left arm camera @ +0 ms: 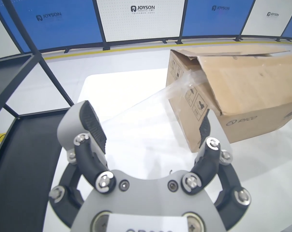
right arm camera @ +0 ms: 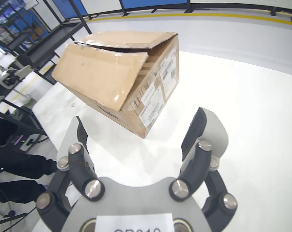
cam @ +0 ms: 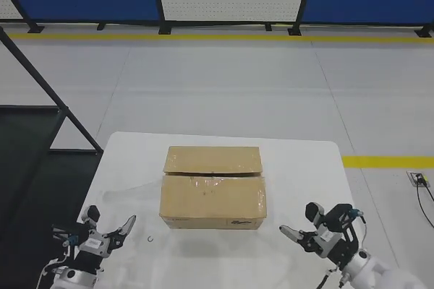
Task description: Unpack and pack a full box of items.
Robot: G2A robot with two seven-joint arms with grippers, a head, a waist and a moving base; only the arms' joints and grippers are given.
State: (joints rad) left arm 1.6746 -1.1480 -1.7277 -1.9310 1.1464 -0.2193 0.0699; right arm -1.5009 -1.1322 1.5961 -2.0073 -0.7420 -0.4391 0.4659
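We start with our left gripper (cam: 112, 218), which hangs over the table's (cam: 304, 166) near edge, on the near-left side of the box (cam: 213, 188) and well apart from it. Its jaws stand wide apart with nothing between them; in its own wrist view the left gripper (left arm camera: 146, 119) has bare table between its black ribbed pads (left arm camera: 92, 124). Our right gripper (cam: 298, 220) sits on the box's near-right side, also clear of it. Its jaws are spread too and hold nothing, as the right gripper (right arm camera: 139, 124) shows in its own wrist view.

A small ring-like thing (cam: 152, 238) lies on the table near the box's near-left corner. We cannot tell what it is.

The cardboard box rests flat on the white table, between the two grippers and farther out than both. Its two top flaps are folded down, with a dark slit showing where they meet. From the right wrist the box (right arm camera: 116, 73) shows its near flap slightly lifted at the end that carries paper labels. From the left wrist, a sheet of clear film (left arm camera: 141, 107) trails off the box's (left arm camera: 245, 90) corner onto the table.

To the left of the box stands a black rack (cam: 22, 144). Beyond the box runs a yellow floor line (cam: 202, 36), then blue and white panels (cam: 87, 9).
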